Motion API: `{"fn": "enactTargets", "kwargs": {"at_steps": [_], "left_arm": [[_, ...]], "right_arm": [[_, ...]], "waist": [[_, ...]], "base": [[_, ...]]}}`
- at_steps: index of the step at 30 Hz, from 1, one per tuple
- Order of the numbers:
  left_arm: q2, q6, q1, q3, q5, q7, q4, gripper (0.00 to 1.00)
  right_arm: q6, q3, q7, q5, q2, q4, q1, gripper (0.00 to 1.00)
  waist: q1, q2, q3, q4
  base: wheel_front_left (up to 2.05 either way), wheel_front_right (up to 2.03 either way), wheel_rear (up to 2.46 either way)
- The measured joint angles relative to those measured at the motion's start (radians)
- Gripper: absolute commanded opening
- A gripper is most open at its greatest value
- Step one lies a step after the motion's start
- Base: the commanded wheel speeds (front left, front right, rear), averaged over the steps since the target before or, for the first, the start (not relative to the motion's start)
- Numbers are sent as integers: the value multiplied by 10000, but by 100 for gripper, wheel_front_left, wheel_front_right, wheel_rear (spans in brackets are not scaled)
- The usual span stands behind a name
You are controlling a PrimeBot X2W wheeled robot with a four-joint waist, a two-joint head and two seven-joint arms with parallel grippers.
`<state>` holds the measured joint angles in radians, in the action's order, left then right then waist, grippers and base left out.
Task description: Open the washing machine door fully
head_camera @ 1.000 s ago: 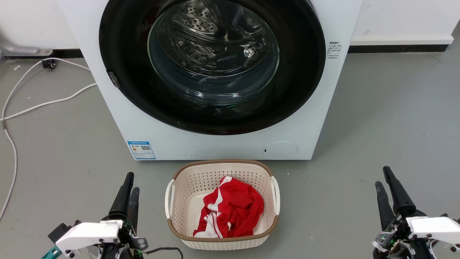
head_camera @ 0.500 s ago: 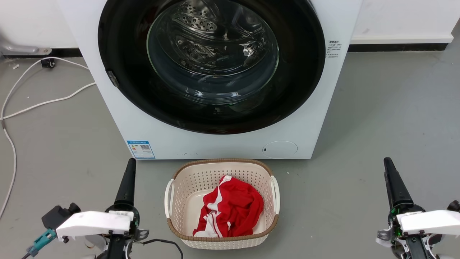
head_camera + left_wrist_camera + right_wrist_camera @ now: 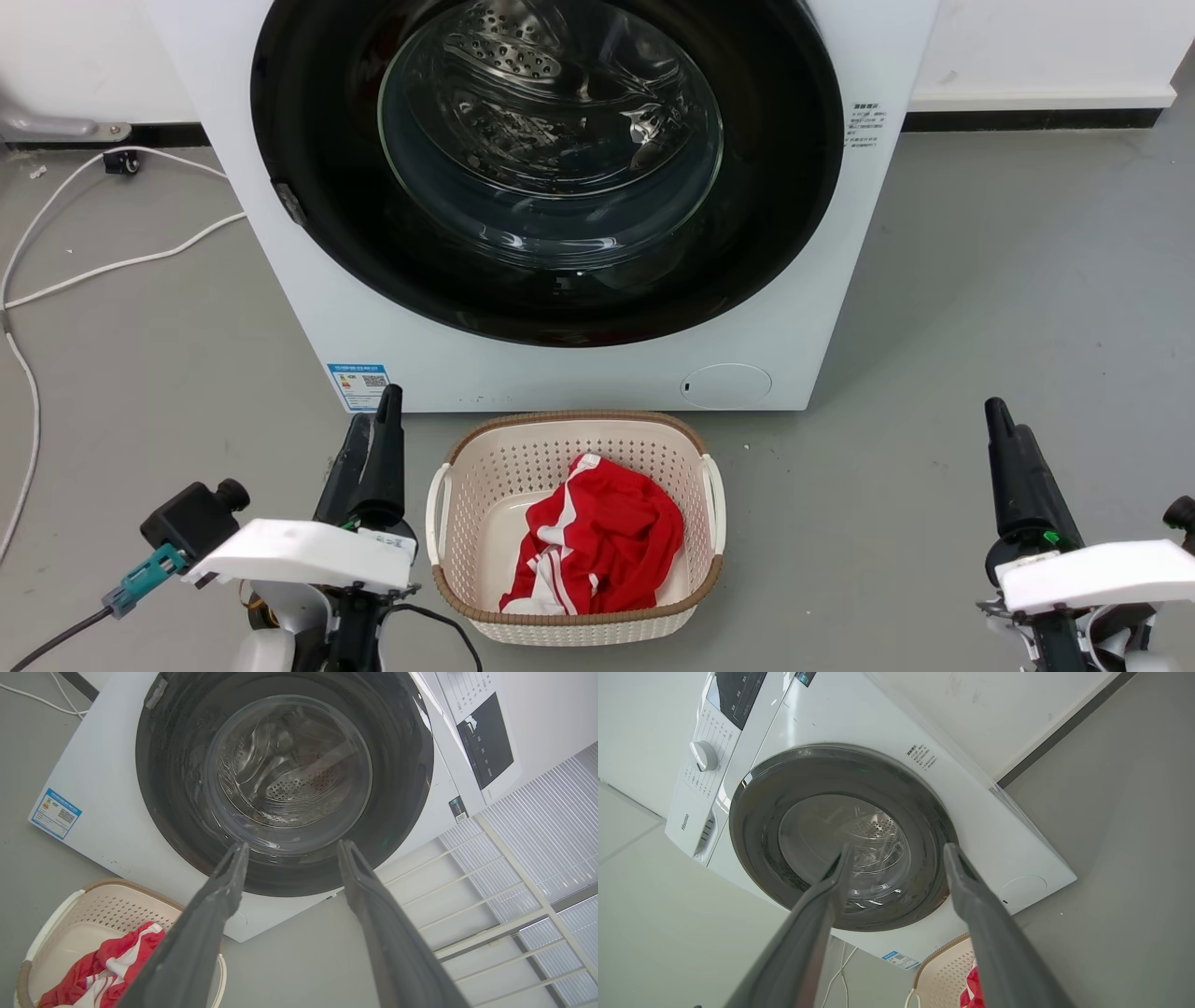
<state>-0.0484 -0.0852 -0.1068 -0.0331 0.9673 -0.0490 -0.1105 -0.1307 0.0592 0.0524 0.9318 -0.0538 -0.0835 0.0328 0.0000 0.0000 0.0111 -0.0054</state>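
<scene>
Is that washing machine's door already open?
No, the washing machine door lies shut, flush against the front of the white washing machine.

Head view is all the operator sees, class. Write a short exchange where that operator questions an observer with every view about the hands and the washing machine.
Operator: Is the left hand open? It's edge-on here.
Observer: Yes; the left wrist view shows its fingers spread, holding nothing.
Operator: What sits above the washing machine door?
Observer: The right wrist view shows a white dial on the panel of the washing machine.
</scene>
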Motion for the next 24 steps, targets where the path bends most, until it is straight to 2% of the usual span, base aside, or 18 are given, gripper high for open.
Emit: {"fn": "enactTargets", "kwargs": {"at_steps": [9,24], "left_arm": [[-2,316,1,-272,-1609,-291,163,100],[-42,642,21,-416,-3597,-748,213,100]], "right_arm": [[0,-127,268,-1735,4,184,-166,100],[0,-282,439,-3843,8,527,-349,100]], "waist": [[0,0,2,-8],[0,0,8,-1]], "base": [[0,0,0],[0,0,0]]}}
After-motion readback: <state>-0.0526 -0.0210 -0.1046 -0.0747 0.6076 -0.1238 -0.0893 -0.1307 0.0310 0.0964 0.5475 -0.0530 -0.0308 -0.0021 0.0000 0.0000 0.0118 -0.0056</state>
